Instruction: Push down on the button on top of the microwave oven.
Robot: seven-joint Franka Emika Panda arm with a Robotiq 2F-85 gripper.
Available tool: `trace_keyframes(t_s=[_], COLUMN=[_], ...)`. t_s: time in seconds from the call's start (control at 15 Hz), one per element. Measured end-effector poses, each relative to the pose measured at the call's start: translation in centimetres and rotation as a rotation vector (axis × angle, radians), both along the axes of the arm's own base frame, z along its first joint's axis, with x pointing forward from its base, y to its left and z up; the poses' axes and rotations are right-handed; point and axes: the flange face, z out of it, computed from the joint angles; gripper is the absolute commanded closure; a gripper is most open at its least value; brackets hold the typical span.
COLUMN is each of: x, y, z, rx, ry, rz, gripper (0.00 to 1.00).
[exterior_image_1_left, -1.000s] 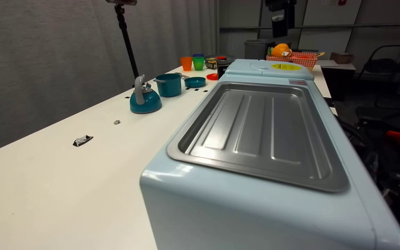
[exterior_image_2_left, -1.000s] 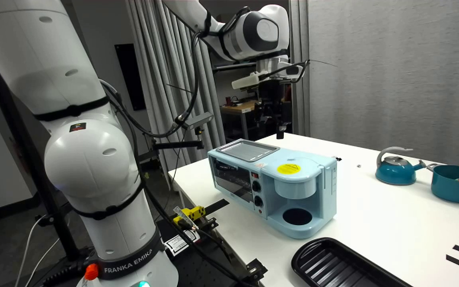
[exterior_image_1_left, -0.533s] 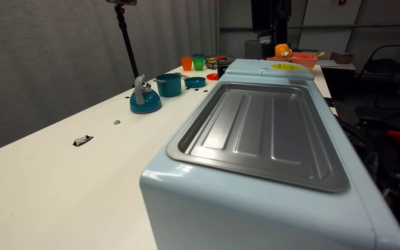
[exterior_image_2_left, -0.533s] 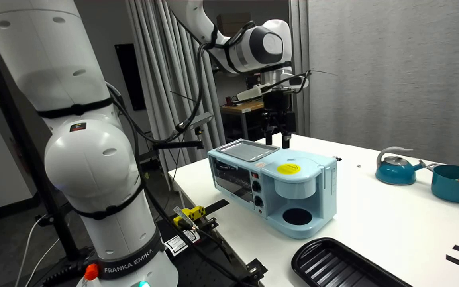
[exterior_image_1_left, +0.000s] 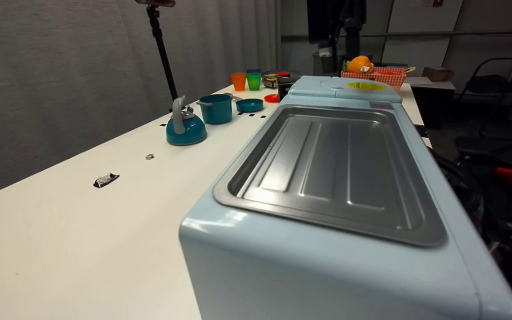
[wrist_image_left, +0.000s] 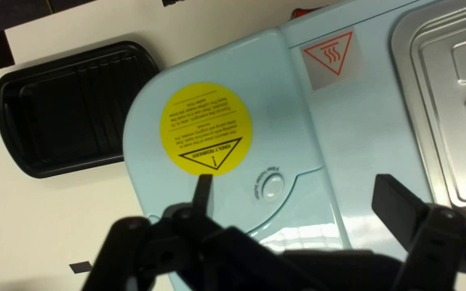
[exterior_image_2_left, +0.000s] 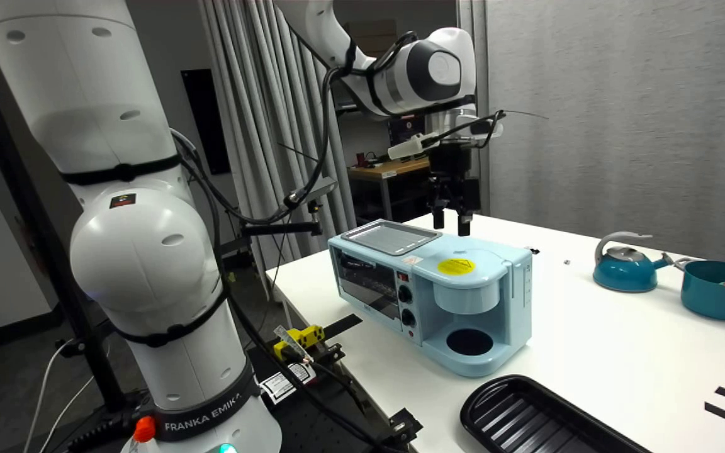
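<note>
The microwave oven is a pale blue appliance that shows in both exterior views (exterior_image_1_left: 327,275) (exterior_image_2_left: 517,308). In the wrist view its top (wrist_image_left: 273,105) fills the middle. A small round pale button (wrist_image_left: 273,187) sits on that top, with "filter holder button" lettering around it. My gripper (wrist_image_left: 293,190) is open and empty, with its fingers (wrist_image_left: 399,210) wide apart on either side of the button in that view. In the exterior views the gripper (exterior_image_2_left: 452,224) (exterior_image_1_left: 339,60) hangs pointing down above the appliance's back edge, apart from it.
A ribbed metal tray (exterior_image_2_left: 391,237) is set in the appliance's top. A yellow round sticker (wrist_image_left: 206,129) lies beside the button. A black pan (exterior_image_2_left: 545,418) stands in front of the appliance. A teal kettle (exterior_image_2_left: 625,270) and pot (exterior_image_2_left: 721,290) stand farther right.
My gripper has come down from higher up, then moved sideways over the appliance toward its sticker end. The appliance has not moved.
</note>
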Motion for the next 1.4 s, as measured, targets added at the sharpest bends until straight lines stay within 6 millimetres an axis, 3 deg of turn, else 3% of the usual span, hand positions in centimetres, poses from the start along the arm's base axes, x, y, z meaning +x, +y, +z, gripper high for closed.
trace_keyframes(t_s=[0.13,0.2,0.33,0.87,0.93,1.4], x=[0.4,0.5,0.8,1.4,1.4,1.4], y=[-0.6,-0.8,-0.9,-0.6,-0.6,-0.5], z=[0.2,0.3,0.4,0.7,0.7,0.5], rx=[0.002,0.002,0.004,0.015,0.015,0.015], ry=[-0.006,-0.008,-0.011,-0.057,-0.06,-0.062], rz=[-0.013,-0.017,-0.02,-0.035,-0.039,-0.05], gripper=[0.0,0.25,0.34,0.95,1.0,1.0])
